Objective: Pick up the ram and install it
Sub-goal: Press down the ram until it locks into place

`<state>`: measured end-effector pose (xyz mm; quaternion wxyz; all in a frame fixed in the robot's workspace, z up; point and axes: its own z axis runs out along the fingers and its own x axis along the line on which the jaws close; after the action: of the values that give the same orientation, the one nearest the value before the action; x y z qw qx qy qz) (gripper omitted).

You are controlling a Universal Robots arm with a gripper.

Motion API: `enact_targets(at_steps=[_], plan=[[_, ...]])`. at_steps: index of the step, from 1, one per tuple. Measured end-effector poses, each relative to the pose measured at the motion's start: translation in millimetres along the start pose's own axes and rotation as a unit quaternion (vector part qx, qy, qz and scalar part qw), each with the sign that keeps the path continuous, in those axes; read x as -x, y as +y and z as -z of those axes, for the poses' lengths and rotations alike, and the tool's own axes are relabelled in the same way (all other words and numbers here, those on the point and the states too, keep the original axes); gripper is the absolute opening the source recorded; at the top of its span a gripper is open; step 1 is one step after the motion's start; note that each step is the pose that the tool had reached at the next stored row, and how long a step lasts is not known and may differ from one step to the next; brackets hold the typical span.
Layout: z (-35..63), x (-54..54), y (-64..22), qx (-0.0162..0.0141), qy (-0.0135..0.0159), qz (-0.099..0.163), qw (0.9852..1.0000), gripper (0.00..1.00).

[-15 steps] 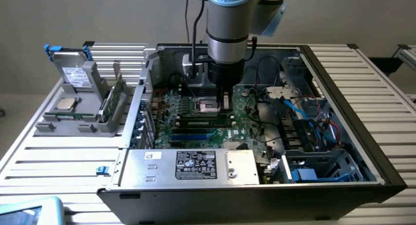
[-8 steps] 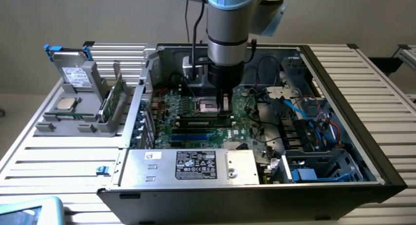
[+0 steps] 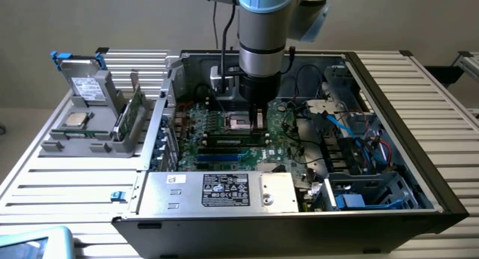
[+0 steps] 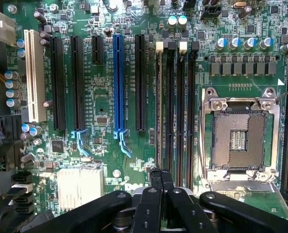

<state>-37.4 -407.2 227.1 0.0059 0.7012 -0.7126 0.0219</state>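
An expansion card stands on end, leaning, in a grey holder (image 3: 81,146) outside the computer case (image 3: 299,228), at the exterior view's left and well apart from the arm. Nothing touches it there.

The gripper (image 4: 161,183) is closed with its fingers pressed together and nothing between them. It hangs low inside the case, over the near end of the black memory slots (image 4: 175,107), just beside the empty processor socket (image 4: 241,138) on the green motherboard (image 4: 105,73).

In the exterior view a dark strip lies along the slots under the arm. That is the ram, already in its slot.

My judgement is that the pick-up is done for the stick in the slot. Seating it calls for the fingers to stay closed and to press it down into the slot.
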Motion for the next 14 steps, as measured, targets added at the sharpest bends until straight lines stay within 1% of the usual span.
enact_targets(at_steps=[3,4,5,7,9,11,14], plan=[[0.4,0.0,0.1,-0.0001,-0.0002,0.000,1.0000,0.11],[2.4,0.0,0.6,-0.0002,-0.0006,0.000,1.0000,0.11],[5.5,-0.1,1.2,0.0001,-0.0002,0.000,1.0000,0.11],[10.1,-0.4,4.9,0.0001,-0.0002,0.000,1.0000,0.11],[11.4,-0.6,12.1,0.0001,-0.0002,0.000,1.0000,0.11],[11.8,-0.8,21.0,0.0002,-0.0001,0.000,1.0000,0.11],[12.0,-1.0,34.2,-0.0007,-0.0001,0.000,1.0000,0.11]])
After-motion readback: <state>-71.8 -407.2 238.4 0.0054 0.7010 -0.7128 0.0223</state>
